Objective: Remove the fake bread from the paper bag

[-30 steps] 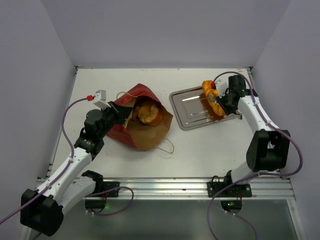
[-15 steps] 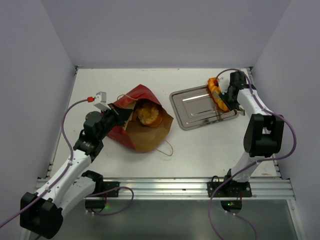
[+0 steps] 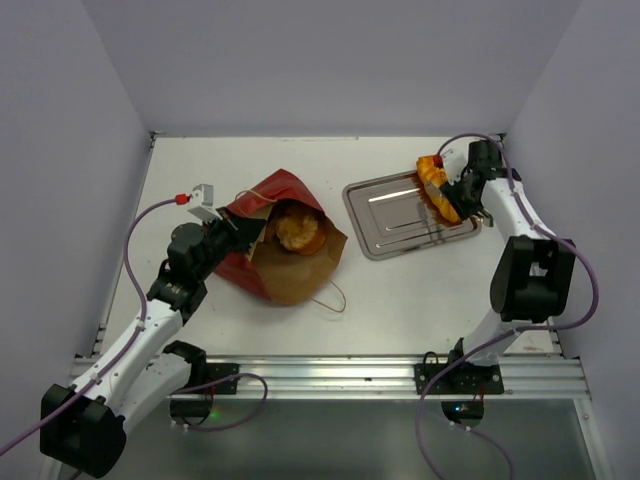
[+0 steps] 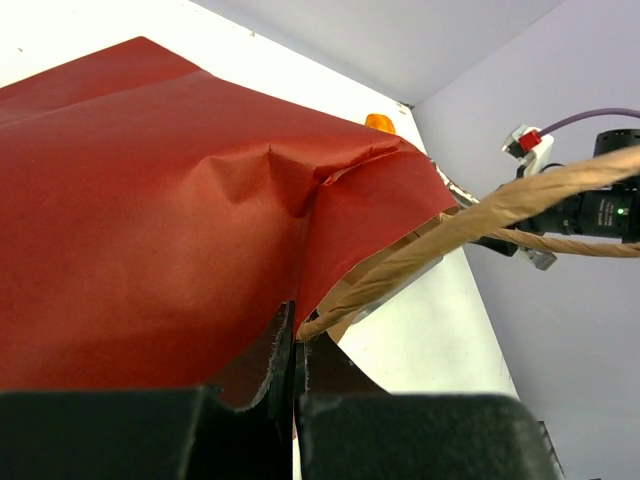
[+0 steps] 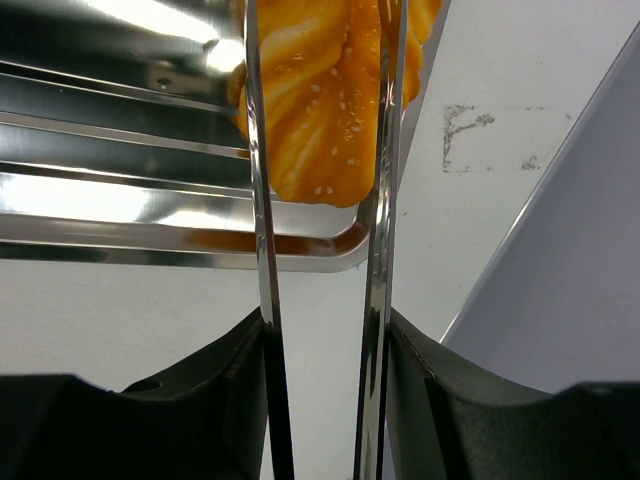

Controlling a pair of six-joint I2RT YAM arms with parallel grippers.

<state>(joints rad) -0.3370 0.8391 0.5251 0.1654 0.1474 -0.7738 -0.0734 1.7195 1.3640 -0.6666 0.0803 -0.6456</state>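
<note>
Overhead sees whole white bench; left wrist close on dark red paper bag, right on shiny metal tray.

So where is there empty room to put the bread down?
The tray is bare on its left and middle; its far right corner is crowded by the braided bread in the right claw. Bare table lies between the tray and the paper bag. The left claw pinches the bag's edge, so that side is tight.
</note>
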